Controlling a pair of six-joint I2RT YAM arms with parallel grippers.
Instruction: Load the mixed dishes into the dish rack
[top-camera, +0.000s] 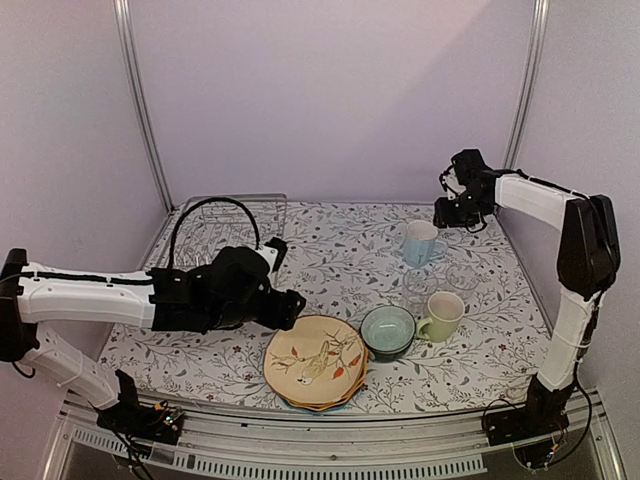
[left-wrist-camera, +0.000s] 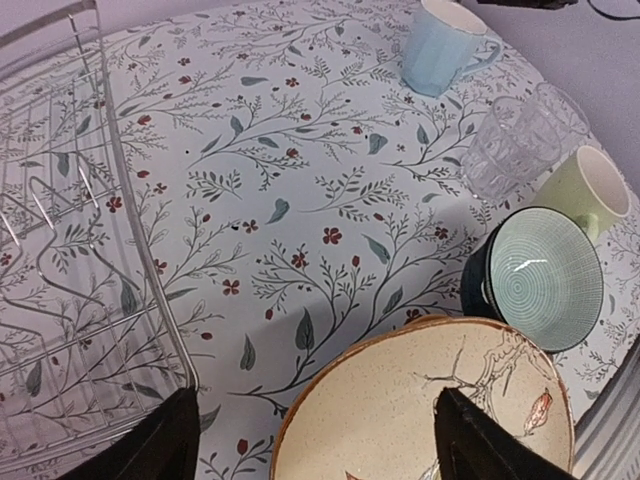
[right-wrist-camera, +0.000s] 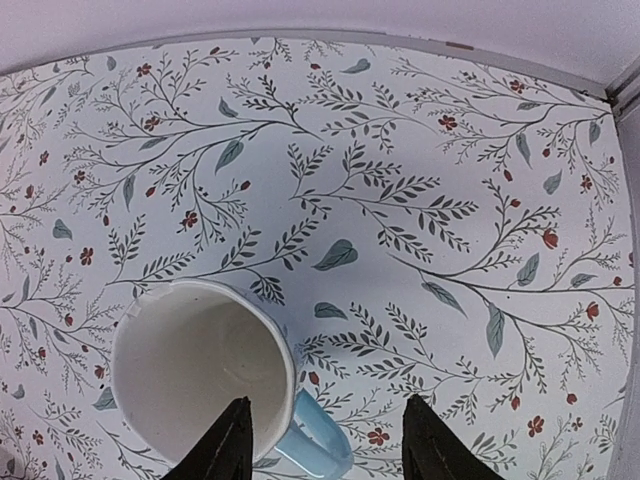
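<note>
Light blue ceramic: the light blue mug stands upright, mouth up, on the floral table cover at far right, right below the right gripper. That gripper's fingers are spread and empty. The mug's handle lies between them, and its body is offset to one side. The left gripper, also spread and empty, hovers over the rim of the tan bird-patterned plate, which tops the stack at near centre. The dish rack sits far left, well apart from the mug. Judgement: the right arm is nearer the mug, the left nearer the plates and rack.
</note>
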